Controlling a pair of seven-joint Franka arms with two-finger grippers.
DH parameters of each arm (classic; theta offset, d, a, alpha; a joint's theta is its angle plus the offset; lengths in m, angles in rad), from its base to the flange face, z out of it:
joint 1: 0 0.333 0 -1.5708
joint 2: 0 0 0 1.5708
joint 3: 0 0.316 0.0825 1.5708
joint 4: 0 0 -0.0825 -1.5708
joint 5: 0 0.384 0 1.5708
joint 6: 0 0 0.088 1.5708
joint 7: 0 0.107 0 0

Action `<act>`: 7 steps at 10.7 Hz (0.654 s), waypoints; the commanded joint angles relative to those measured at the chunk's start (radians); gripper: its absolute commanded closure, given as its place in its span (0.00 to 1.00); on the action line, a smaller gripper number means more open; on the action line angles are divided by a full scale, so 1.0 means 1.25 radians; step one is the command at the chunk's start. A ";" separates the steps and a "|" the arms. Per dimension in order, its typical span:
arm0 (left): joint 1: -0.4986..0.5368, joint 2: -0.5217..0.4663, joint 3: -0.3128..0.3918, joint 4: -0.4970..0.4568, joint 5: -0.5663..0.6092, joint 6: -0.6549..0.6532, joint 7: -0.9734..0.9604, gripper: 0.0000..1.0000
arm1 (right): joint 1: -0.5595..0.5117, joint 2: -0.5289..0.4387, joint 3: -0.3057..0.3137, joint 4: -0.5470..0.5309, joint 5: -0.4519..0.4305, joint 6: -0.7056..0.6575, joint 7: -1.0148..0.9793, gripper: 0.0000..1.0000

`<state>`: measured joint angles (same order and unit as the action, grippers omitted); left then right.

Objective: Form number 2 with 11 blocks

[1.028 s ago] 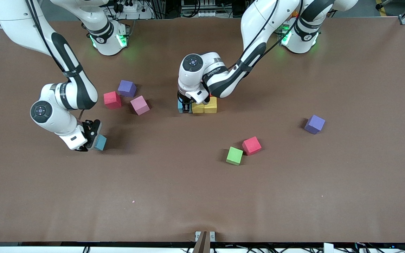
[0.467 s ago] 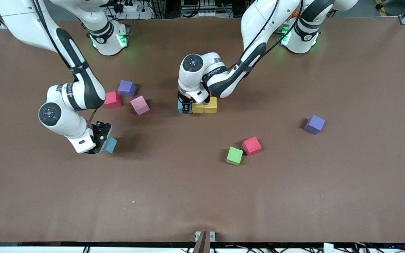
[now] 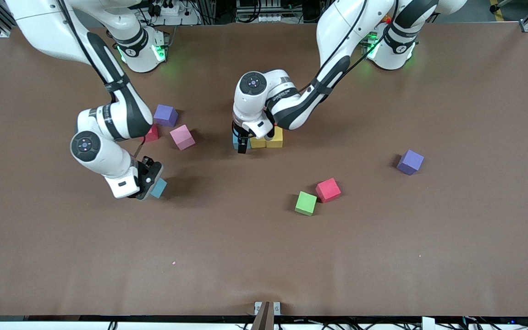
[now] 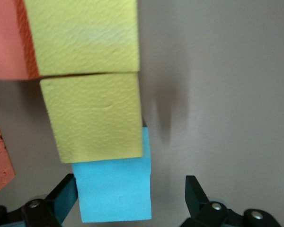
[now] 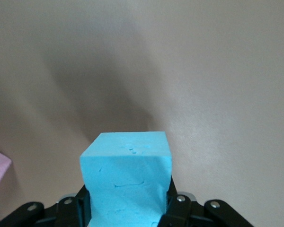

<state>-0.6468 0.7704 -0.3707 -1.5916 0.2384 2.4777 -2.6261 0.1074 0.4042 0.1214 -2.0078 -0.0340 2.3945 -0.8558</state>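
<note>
A brown table (image 3: 452,256) fills the frame. At upper centre a short row of blocks lies on it: a light blue cube (image 3: 235,141) touching two yellow cubes (image 3: 267,140), partly covered by an arm. At upper left lie a purple cube (image 3: 165,114), a pink cube (image 3: 182,137) below it, and a red cube (image 3: 152,134) half hidden. Right of centre, a green cube (image 3: 305,203) and another red cube (image 3: 328,189) lie just beside each other. Another purple cube (image 3: 410,162) lies alone at right.
</note>
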 commanded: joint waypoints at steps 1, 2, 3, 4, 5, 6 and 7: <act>0.031 -0.065 -0.010 -0.012 0.012 -0.044 0.029 0.00 | 0.015 -0.015 0.044 0.007 0.045 -0.032 0.111 0.48; 0.052 -0.079 -0.018 -0.013 0.009 -0.047 0.046 0.00 | 0.017 -0.014 0.065 0.016 0.053 -0.040 0.165 0.48; 0.074 -0.086 -0.033 -0.012 0.009 -0.072 0.087 0.00 | 0.031 -0.013 0.069 0.019 0.053 -0.039 0.212 0.48; 0.104 -0.100 -0.054 -0.010 0.008 -0.098 0.145 0.00 | 0.051 -0.010 0.069 0.023 0.053 -0.039 0.261 0.48; 0.132 -0.109 -0.062 -0.010 0.008 -0.117 0.197 0.00 | 0.067 -0.010 0.070 0.026 0.053 -0.040 0.318 0.49; 0.154 -0.119 -0.070 -0.008 0.007 -0.142 0.266 0.00 | 0.097 -0.010 0.070 0.029 0.053 -0.040 0.383 0.48; 0.188 -0.131 -0.073 -0.007 0.007 -0.178 0.349 0.00 | 0.120 -0.009 0.069 0.031 0.053 -0.040 0.459 0.49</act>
<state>-0.4718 0.6425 -0.4386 -1.5861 0.2384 2.3132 -2.3039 0.2186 0.3992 0.2081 -1.9805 0.0211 2.3633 -0.3976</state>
